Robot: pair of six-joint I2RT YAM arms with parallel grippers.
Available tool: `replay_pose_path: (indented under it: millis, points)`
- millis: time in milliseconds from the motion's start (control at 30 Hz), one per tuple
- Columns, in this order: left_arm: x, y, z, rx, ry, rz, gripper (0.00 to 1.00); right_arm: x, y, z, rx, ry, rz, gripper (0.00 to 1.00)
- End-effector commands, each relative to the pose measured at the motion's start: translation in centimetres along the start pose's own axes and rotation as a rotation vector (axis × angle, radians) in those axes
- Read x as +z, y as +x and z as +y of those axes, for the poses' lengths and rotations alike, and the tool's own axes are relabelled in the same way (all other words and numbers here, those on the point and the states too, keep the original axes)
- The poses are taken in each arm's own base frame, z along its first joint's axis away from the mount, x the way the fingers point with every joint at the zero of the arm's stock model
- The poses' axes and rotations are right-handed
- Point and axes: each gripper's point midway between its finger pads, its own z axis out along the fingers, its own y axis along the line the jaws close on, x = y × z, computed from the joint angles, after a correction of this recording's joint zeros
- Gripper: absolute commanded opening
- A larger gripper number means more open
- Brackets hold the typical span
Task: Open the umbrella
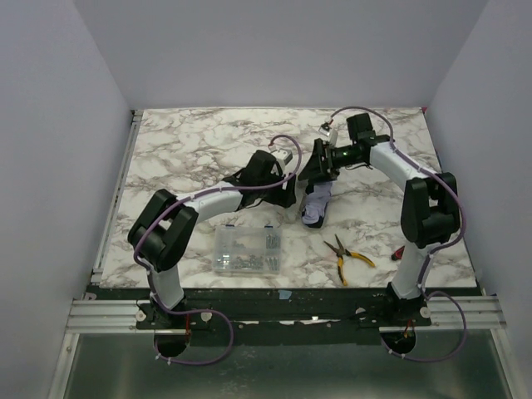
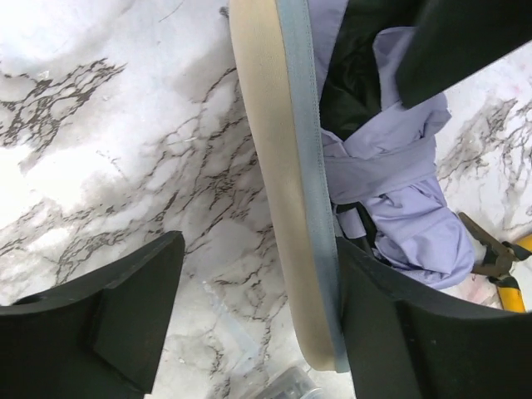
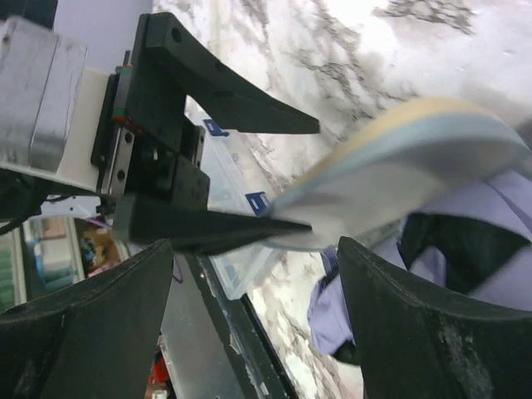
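The lilac fabric folding umbrella (image 1: 316,206), black underneath, lies mid-way across the marble-patterned table (image 1: 191,150). Left gripper (image 2: 258,249) jaws stand spread around its cream, grey-edged band (image 2: 278,150); right gripper (image 3: 253,249) jaws stand spread too.

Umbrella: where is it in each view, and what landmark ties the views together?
Top external: umbrella, a lilac bundle at the picture's centre.
Left wrist: umbrella, cream band down the middle, lilac cloth to its right.
Right wrist: umbrella, right half, cream band over lilac cloth.
Landmark: clear box lower left of it from above; clear box left of it in right wrist.
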Motion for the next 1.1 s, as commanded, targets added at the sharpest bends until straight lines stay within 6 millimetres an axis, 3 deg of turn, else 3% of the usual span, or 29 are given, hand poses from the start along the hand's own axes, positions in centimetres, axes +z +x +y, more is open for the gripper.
replay_pose_path:
  millis: [0, 233, 333, 433, 600, 767, 933, 1067]
  points:
    - [0.0, -0.6, 1.2, -0.017, -0.039, -0.003, 0.66, -3.0, 0.1, -1.5, 0.012, 0.217, -0.044, 0.80]
    - [0.2, -0.5, 0.3, -0.048, 0.006, 0.000, 0.62, -5.2, 0.8, -5.8, 0.054, 0.531, -0.090, 0.60]
    - [0.2, -0.6, 0.3, -0.046, 0.005, -0.005, 0.62, -5.1, 2.5, -7.1, 0.110, 0.630, -0.047, 0.60]
    - [0.1, -0.6, 0.3, -0.043, 0.004, -0.004, 0.62, -4.0, 4.4, -6.8, 0.132, 0.640, 0.020, 0.61]
    - [0.0, -0.5, 0.3, -0.045, 0.004, -0.004, 0.62, -2.1, 5.8, -6.7, 0.113, 0.662, 0.049, 0.64]
    - [0.0, -0.5, 0.4, -0.042, 0.001, -0.005, 0.63, -0.4, 5.6, -8.6, 0.105, 0.749, 0.065, 0.64]
    - [-0.2, -0.8, 0.4, -0.026, -0.002, -0.015, 0.65, 0.1, 5.6, -11.1, 0.125, 0.874, 0.080, 0.74]
    - [-0.4, -1.0, 0.7, -0.002, -0.013, -0.022, 0.66, -0.7, 5.7, -13.3, 0.118, 0.978, 0.077, 0.68]
